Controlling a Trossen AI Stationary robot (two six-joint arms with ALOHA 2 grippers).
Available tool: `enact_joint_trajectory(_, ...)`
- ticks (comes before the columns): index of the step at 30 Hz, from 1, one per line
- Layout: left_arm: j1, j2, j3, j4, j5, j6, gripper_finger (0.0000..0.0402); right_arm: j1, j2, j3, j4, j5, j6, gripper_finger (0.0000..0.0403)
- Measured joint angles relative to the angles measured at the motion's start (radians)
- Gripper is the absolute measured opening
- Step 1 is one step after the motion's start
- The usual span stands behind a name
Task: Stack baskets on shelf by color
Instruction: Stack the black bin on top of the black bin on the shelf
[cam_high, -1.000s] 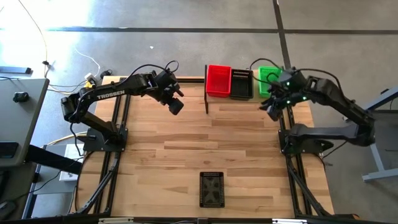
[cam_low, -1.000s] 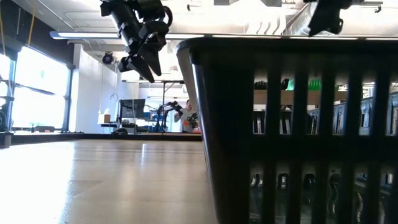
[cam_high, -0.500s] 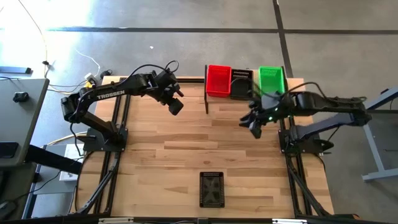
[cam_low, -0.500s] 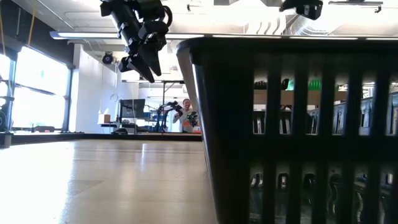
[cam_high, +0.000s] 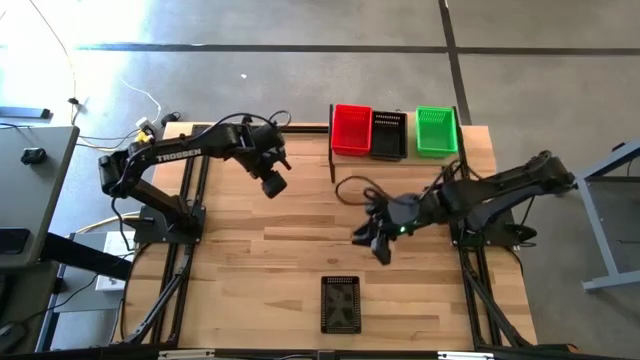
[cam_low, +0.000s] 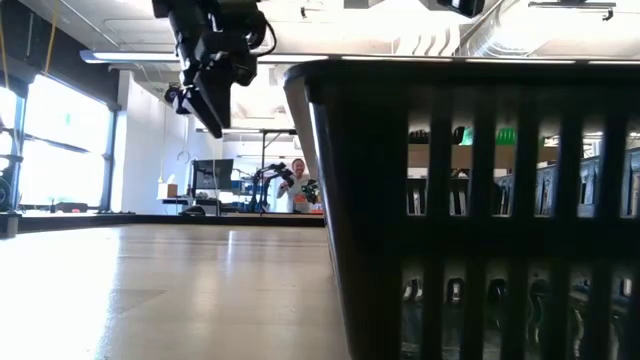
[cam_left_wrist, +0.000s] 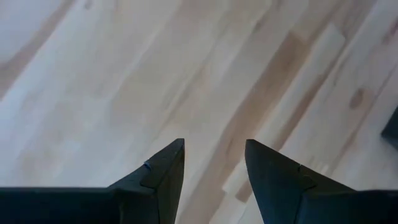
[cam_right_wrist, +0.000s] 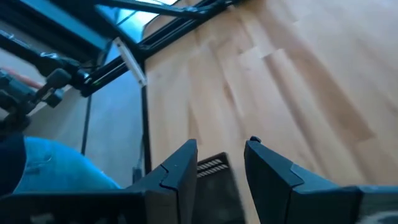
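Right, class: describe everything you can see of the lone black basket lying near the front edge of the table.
The small black rectangular plastic basket sits alone on the light wood-plank tabletop, near its front edge, apart from the shelf. From above, its open top shows a perforated floor with an X-shaped pattern. The low view shows dark walls cut by vertical slots. It stands upright, apparently empty, and neither hand touches it.

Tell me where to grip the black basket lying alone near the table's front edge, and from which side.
Grip one long wall of the black basket, one finger inside the rim and one outside, coming straight down from above. It sits upright with its opening upward and stands alone on bare table, so the top is open. The right gripper, empty and open, is nearer; the left gripper hangs farther back.
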Motion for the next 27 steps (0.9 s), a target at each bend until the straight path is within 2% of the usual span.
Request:
enact_joint_trajectory(8, -0.113, 0.000, -0.037, -0.009, 0.000, -0.030, 0.0159, 0.093, 0.102, 0.011, 0.117, 0.000, 0.065, 0.0119)
enact_joint_trajectory(13, -0.182, 0.000, -0.054, -0.009, -0.001, -0.067, 0.0159, 0.139, 0.182, 0.132, 0.118, 0.001, 0.023, 0.0119)
enact_joint_trajectory(23, -0.219, 0.000, -0.055, -0.008, -0.011, -0.116, 0.0159, 0.236, 0.367, 0.352, -0.159, -0.040, -0.109, 0.0119)
enact_joint_trajectory(27, -0.219, 0.000, -0.054, -0.008, -0.017, -0.134, 0.0159, 0.279, 0.437, 0.395, -0.191, -0.046, -0.166, 0.0119)
